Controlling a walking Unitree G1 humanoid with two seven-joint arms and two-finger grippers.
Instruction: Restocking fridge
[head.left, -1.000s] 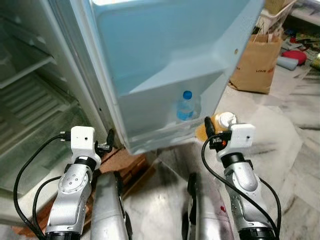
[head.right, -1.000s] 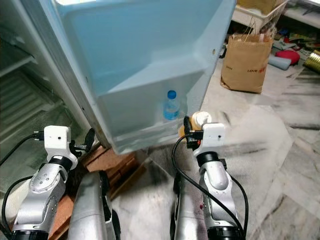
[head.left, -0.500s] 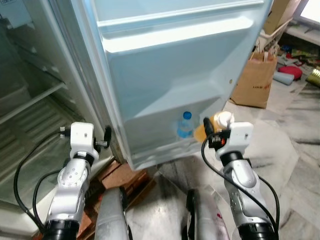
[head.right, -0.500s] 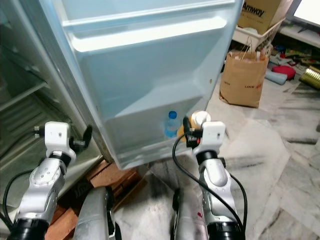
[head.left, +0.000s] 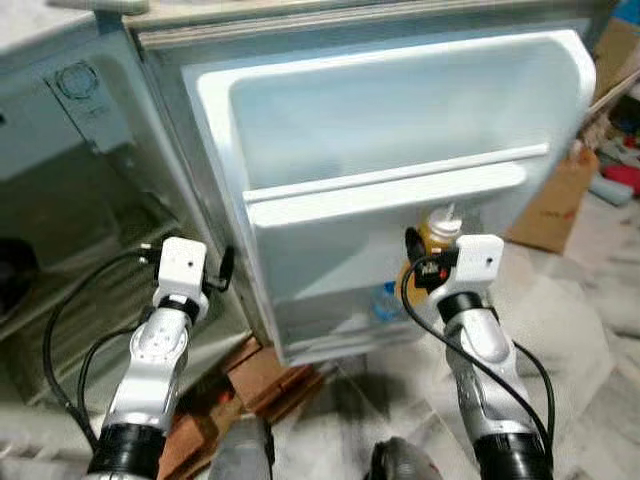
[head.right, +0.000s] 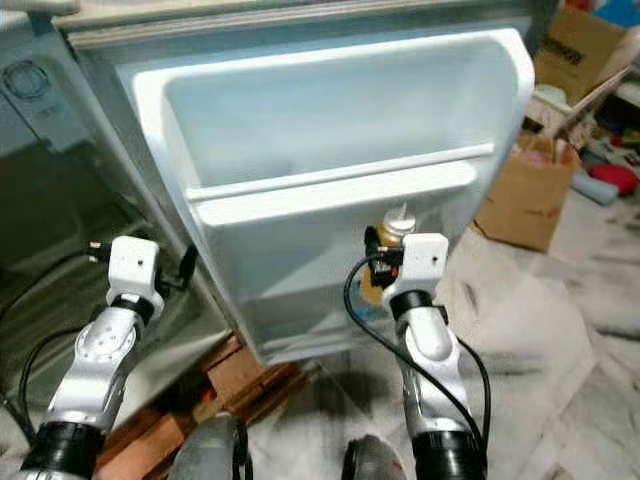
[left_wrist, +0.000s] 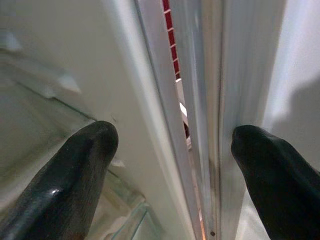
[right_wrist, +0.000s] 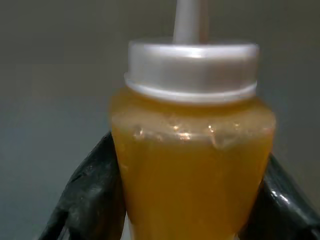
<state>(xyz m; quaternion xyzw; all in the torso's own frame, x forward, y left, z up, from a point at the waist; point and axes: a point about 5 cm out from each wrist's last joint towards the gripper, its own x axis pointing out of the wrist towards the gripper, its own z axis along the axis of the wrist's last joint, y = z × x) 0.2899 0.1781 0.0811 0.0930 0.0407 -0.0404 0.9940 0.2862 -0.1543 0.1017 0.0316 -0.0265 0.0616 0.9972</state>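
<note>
Right wrist view: right pincer (right_wrist: 192, 200) grips amber bottle (right_wrist: 192, 165).

Right gripper (right_wrist: 192, 200) is clamped on a bottle (right_wrist: 192, 175), one black finger (right_wrist: 87, 192) pressed against each flank. Amber liquid fills the bottle nearly to the neck, with a thin line of bubbles along its surface. A white cap (right_wrist: 192, 70) sits above the fingers, with a narrow nozzle (right_wrist: 191, 20) rising from its middle. Beyond the bottle there is a plain, blurred grey surface (right_wrist: 55, 75).
</note>
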